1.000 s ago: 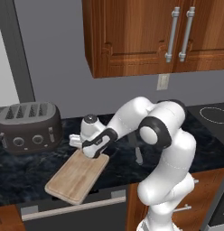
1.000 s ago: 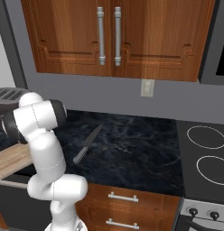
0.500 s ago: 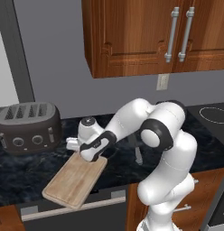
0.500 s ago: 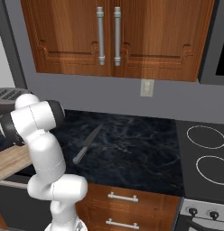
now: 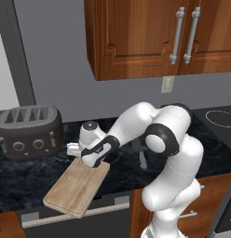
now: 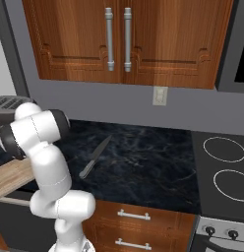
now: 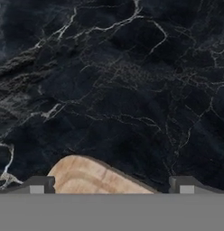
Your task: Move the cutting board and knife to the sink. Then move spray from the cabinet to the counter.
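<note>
progress: early, by my read. Nothing moved to the sink yet; both cabinet (image 5: 136, 37) doors shut, so the spray step is not started.
done: none of the three moves, as far as the frames show.
left: board to sink, knife to sink, open cabinet, spray to counter.
cutting board (image 5: 78, 187): flat on the counter (image 5: 24, 179), its near end overhanging the front edge, in front of the toaster (image 5: 28, 130).
end effector (image 7: 111, 187): jaws spread wide, nothing between them; fingertips (image 7: 37, 186) straddle the board's rounded far corner.
board vs end effector: hand sits low at the board's far end, touching it, by the look of it. Hand view has the board corner centred between the tips with bare counter beyond.
knife (image 6: 95, 156): lying on the counter, well apart from the board, on the far side of the arm from the hand, blade toward the wall. Untouched.
step in hand: looks like pushing the board further out over the counter's front edge.
risk: flat board on a flat top leaves little edge to pinch; the overhanging end may tip.
</note>
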Motion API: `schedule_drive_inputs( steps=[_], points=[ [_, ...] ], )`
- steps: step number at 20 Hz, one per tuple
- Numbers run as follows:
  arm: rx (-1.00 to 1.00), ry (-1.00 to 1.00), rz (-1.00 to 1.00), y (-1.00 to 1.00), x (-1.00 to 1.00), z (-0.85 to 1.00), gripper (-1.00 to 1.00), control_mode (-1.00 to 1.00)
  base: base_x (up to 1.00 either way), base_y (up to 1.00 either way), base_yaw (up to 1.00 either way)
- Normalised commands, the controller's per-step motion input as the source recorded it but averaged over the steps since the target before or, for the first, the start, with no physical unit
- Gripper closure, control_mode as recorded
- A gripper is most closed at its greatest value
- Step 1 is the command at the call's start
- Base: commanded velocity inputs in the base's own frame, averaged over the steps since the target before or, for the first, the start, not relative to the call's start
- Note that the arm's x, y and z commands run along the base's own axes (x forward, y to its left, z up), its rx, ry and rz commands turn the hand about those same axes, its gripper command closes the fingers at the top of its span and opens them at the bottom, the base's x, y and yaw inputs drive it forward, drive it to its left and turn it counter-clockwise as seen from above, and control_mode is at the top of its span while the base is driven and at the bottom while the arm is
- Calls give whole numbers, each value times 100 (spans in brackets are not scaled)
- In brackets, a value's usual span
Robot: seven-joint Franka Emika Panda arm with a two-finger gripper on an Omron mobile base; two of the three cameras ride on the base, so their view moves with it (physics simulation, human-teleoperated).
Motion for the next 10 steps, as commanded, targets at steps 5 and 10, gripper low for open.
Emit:
schedule_drive_inputs(
  steps=[5,10],
  points=[
    [2,-13,20,-1,-3,29,-100,-100,0,0,0],
    [0,-15,20,0,-6,31,-100,-100,0,0,0]
  ],
)
